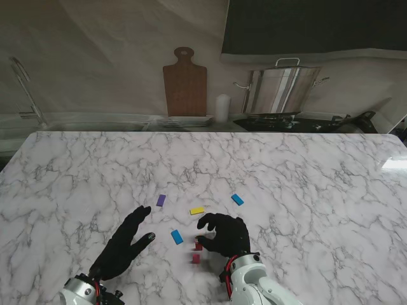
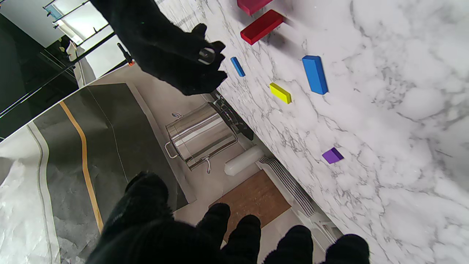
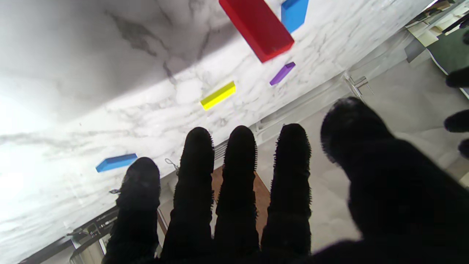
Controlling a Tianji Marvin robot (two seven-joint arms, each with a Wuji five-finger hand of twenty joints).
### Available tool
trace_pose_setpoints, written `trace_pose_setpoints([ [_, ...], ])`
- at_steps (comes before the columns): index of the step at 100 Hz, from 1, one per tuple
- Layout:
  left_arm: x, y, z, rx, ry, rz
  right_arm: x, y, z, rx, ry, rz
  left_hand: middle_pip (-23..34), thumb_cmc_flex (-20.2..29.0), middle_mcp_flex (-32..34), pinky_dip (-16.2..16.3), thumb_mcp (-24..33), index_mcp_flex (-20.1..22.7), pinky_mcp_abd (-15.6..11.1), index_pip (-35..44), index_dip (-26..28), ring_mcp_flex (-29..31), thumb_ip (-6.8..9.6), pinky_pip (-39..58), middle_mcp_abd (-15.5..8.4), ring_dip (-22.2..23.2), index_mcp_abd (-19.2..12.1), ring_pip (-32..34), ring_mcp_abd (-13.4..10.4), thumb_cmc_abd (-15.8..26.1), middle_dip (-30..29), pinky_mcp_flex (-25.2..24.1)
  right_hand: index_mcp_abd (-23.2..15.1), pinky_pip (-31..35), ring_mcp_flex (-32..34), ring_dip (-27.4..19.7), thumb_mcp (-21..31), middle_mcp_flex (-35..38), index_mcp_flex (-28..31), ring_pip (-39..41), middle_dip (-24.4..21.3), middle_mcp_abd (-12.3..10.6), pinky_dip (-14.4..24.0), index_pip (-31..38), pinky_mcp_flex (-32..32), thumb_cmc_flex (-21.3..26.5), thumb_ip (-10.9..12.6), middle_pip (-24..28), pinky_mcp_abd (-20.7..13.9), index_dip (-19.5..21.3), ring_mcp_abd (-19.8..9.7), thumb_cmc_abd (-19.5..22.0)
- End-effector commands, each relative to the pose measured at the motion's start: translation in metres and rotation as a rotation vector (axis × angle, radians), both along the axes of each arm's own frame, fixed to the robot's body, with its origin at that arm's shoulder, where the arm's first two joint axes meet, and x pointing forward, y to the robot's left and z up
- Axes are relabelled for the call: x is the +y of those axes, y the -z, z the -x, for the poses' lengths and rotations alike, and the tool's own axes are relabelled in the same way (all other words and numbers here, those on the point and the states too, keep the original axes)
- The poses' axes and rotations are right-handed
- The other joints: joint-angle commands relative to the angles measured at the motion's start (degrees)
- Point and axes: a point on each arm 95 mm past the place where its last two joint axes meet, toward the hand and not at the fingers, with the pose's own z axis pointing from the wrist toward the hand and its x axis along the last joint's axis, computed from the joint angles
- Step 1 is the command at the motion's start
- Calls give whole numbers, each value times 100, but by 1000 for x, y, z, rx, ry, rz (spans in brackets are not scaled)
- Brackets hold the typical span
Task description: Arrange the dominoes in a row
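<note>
I am hovering my right hand, fingers spread and empty, beside two red dominoes on the near tabletop, left hand open too, risking toppling them if a fingertip is brushing past.

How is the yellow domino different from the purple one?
The yellow domino is yellow and the purple domino is purple. In the stand view the yellow domino lies closer to the right hand, while the purple domino lies further left, just beyond the left hand. The yellow domino's long side runs nearly crosswise, but the purple domino points more away from me. Both lie flat on the marble table, and neither hand touches them.
</note>
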Motion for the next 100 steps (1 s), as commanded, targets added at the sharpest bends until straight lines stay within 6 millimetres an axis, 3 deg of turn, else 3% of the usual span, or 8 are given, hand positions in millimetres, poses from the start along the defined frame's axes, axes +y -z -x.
trace_pose_setpoints([
  [1,-2,-1,4,8,13,1,-2,-6,1,-16,-5,0,-42,180,-86,79,-29,-157,-173,-87,73,-70,160,-2,-55,5,-19,-19,-142,39,-74,3,102,-108,-2,-148,-47,-142,-132,-267,-201,38,-5,-149,-88,-214,219,-327,-74,81,-3,114],
  [25,-2,-2,6,4,13,0,-12,-27,2,-74,0,16,-44,172,-87,76,-33,-156,-170,-97,46,-71,159,-5,-50,5,-39,-19,-137,39,-79,3,133,-1092,129,-725,-120,-155,-166,-1680,-899,100,-443,-433,-238,-252,391,-1159,204,270,-5,249],
  [47,-2,-2,7,3,12,-1,-29,-38,0,-100,17,50,-42,171,-85,73,-31,-153,-168,-93,31,-71,159,-5,-50,3,-28,-19,-134,39,-80,3,212,-1562,250,-1037,-228,-53,-174,-2509,-1366,157,-675,-727,-272,-260,414,-1736,297,119,-80,373],
  [71,-3,-1,6,5,13,-3,-48,-40,-12,-97,46,86,-41,178,-87,72,-30,-154,-170,-88,28,-72,160,-4,-50,3,-32,-19,-133,38,-78,4,275,-1938,351,-1280,-190,13,-188,-3064,-1680,178,-907,-1005,-284,-151,494,-2112,357,-176,-163,581],
  [100,-3,-2,6,3,13,-3,-68,-32,-39,-55,86,155,-36,171,-84,71,-35,-152,-171,-70,53,-70,158,-4,-51,6,-27,-17,-135,37,-67,4,356,-2011,265,-1269,-53,-182,-321,-3098,-1651,203,-949,-1081,-362,-44,611,-2057,358,-281,-100,793],
])
